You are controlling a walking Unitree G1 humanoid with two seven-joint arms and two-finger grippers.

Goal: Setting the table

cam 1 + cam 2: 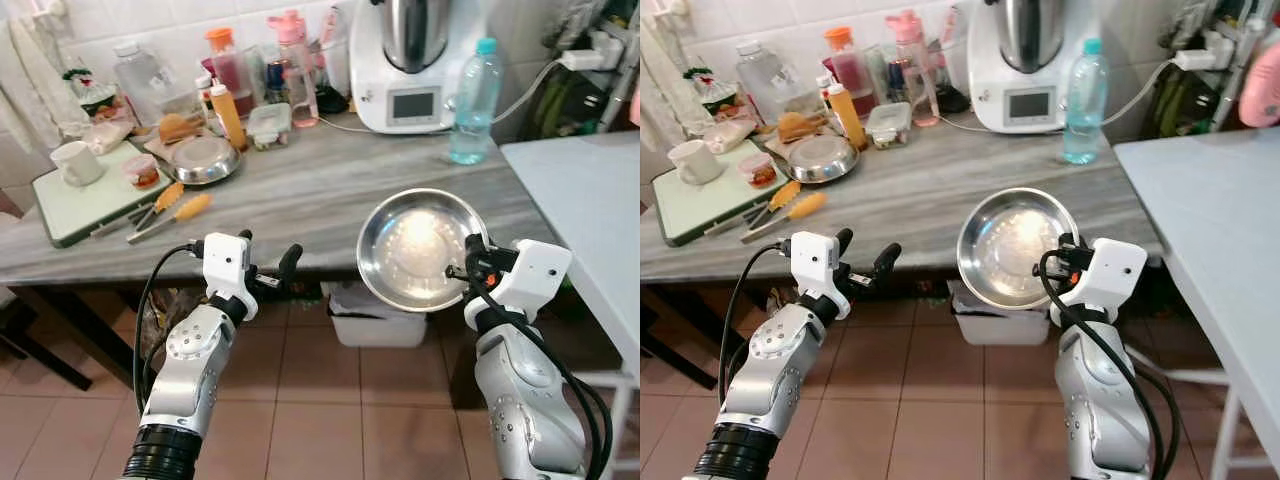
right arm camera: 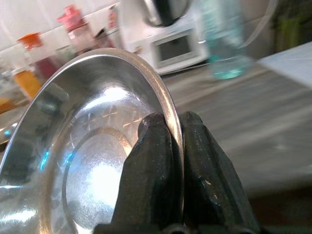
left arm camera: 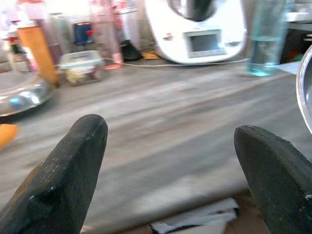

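My right gripper (image 1: 462,268) is shut on the rim of a shiny steel plate (image 1: 418,247), holding it tilted up in front of the counter's front edge. In the right wrist view the two fingers (image 2: 156,161) pinch the plate (image 2: 87,161) rim. My left gripper (image 1: 268,262) is open and empty just in front of the counter edge, its fingers (image 3: 73,165) wide apart. A second steel plate (image 1: 203,158) lies on the grey counter (image 1: 320,190) at the back left. Two orange-handled utensils (image 1: 172,212) lie near the green cutting board (image 1: 85,200).
A white kitchen machine (image 1: 415,65), a clear water bottle (image 1: 473,100), several bottles and containers (image 1: 250,80) stand at the counter's back. A white mug (image 1: 75,162) sits on the cutting board. A white table (image 1: 590,220) is at the right. A white bin (image 1: 380,320) sits under the counter.
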